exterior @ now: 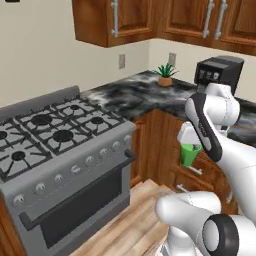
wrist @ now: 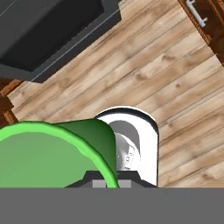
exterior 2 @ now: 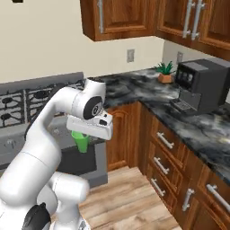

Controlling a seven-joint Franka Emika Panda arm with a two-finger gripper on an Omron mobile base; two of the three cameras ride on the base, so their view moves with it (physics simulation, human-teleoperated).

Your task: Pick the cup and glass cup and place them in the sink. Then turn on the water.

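The gripper [exterior 2: 85, 134] is closed on the rim of the green cup [exterior 2: 81, 141], which hangs upright over the wooden floor [exterior 2: 130, 188] (at about seven o'clock from the coffee machine [exterior 2: 201, 85]), probably for carrying to the sink.

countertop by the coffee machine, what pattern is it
Black-and-white marbled stone; the countertop shows best in the right base view.

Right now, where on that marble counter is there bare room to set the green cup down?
The marble counter lies bare between the stove and the potted plant. It is also bare in front of the coffee machine. The gripper holds the cup over the wooden floor.
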